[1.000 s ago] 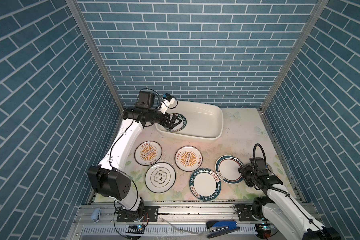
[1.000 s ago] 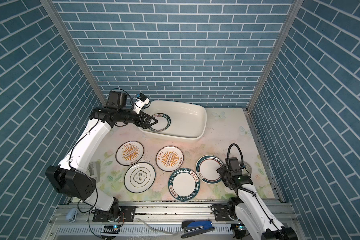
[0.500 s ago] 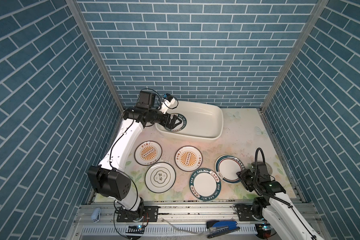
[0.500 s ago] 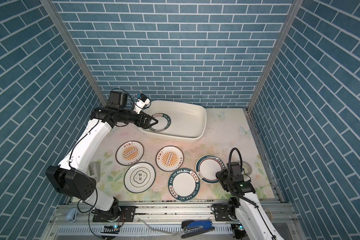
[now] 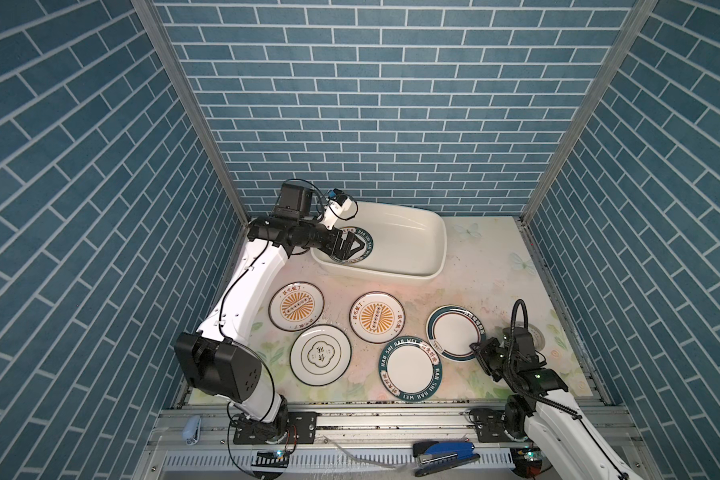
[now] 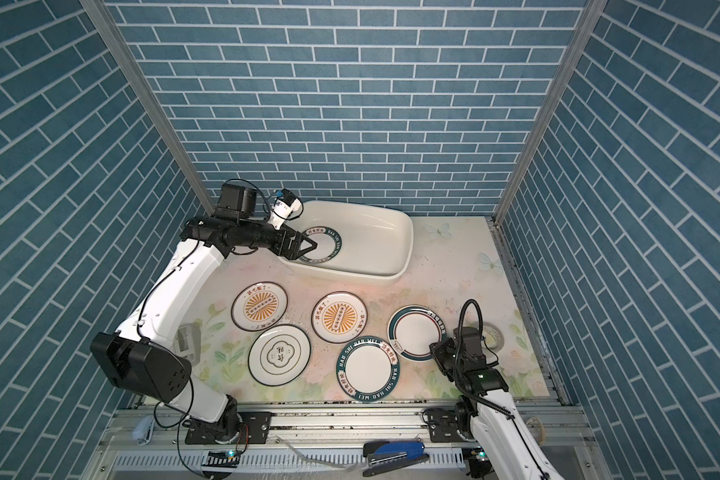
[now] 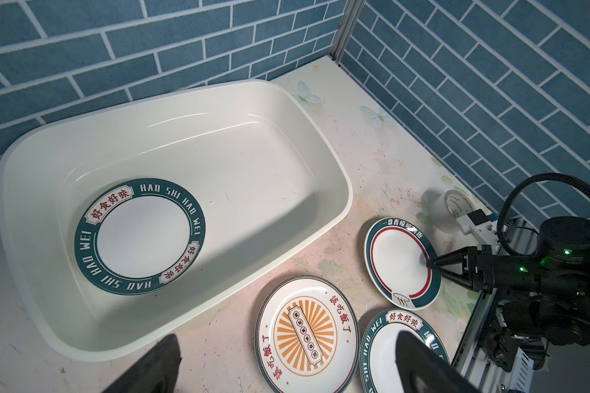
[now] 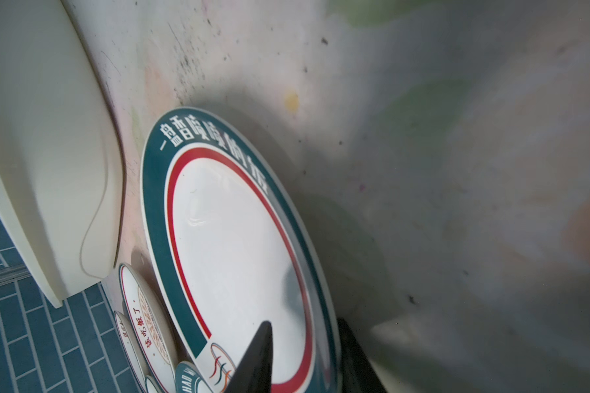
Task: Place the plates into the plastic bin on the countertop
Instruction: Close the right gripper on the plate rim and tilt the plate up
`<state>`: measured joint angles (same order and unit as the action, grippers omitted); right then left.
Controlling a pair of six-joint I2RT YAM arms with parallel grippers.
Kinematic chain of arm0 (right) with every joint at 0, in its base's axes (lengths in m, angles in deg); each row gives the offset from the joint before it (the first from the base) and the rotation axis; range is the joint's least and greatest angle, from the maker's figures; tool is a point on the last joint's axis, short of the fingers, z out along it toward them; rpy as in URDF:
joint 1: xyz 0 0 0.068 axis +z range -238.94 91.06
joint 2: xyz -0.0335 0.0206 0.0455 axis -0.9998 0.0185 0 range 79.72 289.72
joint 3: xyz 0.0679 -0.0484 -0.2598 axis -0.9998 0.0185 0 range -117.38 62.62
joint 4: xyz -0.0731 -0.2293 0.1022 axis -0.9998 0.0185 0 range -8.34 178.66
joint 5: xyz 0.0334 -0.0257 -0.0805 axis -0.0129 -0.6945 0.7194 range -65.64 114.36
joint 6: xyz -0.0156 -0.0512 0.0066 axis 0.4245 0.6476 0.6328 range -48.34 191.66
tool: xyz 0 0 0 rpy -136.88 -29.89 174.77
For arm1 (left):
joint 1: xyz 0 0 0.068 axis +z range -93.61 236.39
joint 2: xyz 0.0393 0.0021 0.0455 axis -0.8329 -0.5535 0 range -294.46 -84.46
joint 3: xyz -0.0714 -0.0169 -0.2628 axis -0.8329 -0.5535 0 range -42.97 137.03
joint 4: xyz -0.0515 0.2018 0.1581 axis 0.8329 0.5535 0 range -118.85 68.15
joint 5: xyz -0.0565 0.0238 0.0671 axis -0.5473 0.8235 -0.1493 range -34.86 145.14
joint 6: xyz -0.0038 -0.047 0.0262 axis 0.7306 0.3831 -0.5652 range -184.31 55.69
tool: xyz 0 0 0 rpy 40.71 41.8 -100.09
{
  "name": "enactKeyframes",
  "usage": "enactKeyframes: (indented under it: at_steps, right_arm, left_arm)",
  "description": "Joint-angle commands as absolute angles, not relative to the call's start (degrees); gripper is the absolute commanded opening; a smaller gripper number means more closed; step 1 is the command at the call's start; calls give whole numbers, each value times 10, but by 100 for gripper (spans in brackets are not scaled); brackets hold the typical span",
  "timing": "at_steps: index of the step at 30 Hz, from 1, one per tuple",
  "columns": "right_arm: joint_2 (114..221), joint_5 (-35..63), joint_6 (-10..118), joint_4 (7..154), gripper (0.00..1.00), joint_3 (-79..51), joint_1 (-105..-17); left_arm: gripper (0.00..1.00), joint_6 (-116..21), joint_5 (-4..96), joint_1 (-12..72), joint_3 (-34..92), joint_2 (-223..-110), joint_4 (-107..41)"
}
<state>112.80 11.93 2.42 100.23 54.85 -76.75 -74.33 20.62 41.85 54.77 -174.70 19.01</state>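
**Inspector:** Firstly, the left side. Report the left pincer [image 5: 355, 248].

**Assessor:** Its fingers are spread wide and grip nothing. It hovers over the left end of the plastic bin [image 5: 408, 232]. The lettered plate [image 7: 140, 236] lies flat on the bin floor beneath it; the remainder of the bin floor is bare.

**Inspector:** And the counter [image 5: 487, 266]?

**Assessor:** Five plates lie flat in front of the bin. From the left: the first sunburst plate [image 5: 296, 306], with the clover plate [image 5: 320, 353] just in front of it; then the second sunburst plate [image 5: 376, 316]; the second lettered plate [image 5: 410, 368] nearest the front edge; and the ringed plate [image 5: 454, 330] farthest right.

**Inspector:** The right pincer [image 7: 430, 263]?

**Assessor:** It is at the ringed plate's right rim. In the right wrist view one finger [image 8: 258, 357] lies over the plate's face and the other sits outside the rim, so the rim is between them with little gap. They are closing but do not pinch it yet. A tape roll [image 5: 533, 334] rests on the counter just right of that arm.
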Motion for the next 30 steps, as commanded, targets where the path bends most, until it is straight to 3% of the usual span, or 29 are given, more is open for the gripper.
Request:
enactKeyframes:
  at_steps: [1, 30]
  right_arm:
    - [1133, 135, 4, 1002, 32, 574, -769]
    - [1253, 137, 32, 818, 11, 581, -769]
  left_arm:
    - [100, -754, 212, 415, 538, -1735, 193]
    - [99, -757, 213, 414, 529, -1738, 182]
